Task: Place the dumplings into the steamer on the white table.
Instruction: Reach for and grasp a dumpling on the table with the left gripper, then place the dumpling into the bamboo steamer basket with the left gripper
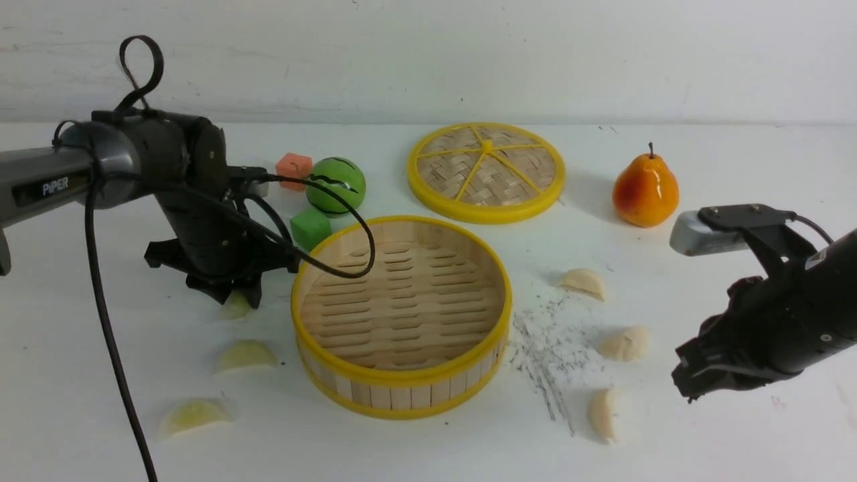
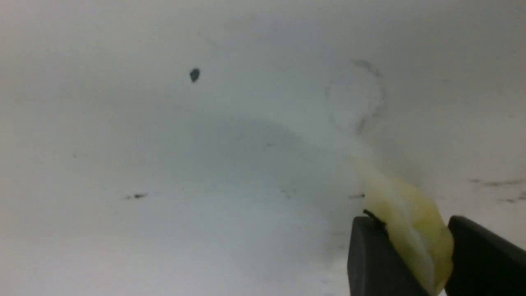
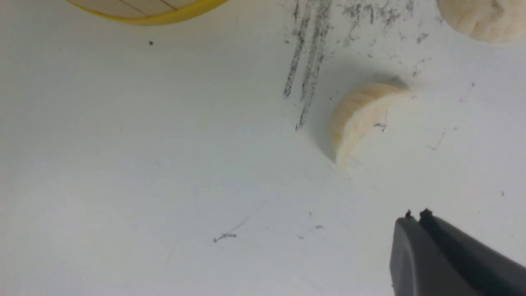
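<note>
left gripper [image 2: 409, 222] is low at the white table [image 1: 669, 442], clamped on one green dumpling [image 1: 236, 306] just left of the steamer [image 1: 402, 395]; two other green dumplings [image 1: 246, 355] [image 1: 194, 414] lie on the table nearer the camera. Right of the steamer, three cream dumplings [image 1: 584, 282] [image 1: 625, 343] [image 1: 603, 414] sit around the scratch marks [image 1: 546, 355]. right gripper [image 1: 689, 391] hangs beside them, jaws closed, holding nothing.

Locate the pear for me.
In the front view the pear stands upright at the far right of the white table, just right of the woven lid and beyond the cream dumplings.
</note>
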You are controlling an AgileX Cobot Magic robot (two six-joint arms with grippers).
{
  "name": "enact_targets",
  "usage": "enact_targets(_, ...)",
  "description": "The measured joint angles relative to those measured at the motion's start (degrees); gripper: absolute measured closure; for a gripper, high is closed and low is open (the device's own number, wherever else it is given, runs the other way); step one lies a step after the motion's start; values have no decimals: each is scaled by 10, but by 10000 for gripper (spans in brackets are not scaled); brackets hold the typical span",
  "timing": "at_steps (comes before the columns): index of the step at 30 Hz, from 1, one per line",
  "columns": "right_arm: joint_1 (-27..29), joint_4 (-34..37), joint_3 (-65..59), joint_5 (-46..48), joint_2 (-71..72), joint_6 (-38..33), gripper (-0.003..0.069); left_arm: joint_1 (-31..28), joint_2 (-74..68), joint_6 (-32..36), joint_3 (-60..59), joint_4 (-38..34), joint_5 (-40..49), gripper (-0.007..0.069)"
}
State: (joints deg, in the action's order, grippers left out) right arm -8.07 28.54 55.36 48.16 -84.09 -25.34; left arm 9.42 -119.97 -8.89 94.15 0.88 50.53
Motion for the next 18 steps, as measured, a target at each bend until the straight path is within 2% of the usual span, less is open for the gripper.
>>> enact_targets(5,0,7,0,-8,0,0,650,4,62,0,63,-121,30,419)
enact_targets(8,0,9,0,-11,0,0,648,32,83,17,80,-206,22,419)
enact_targets(13,0,10,1,-12,0,0,643,91,28,23,81,-220,-7,419)
enact_targets(18,0,10,1,-12,0,-1,637,106,-31,16,79,-210,-26,419)
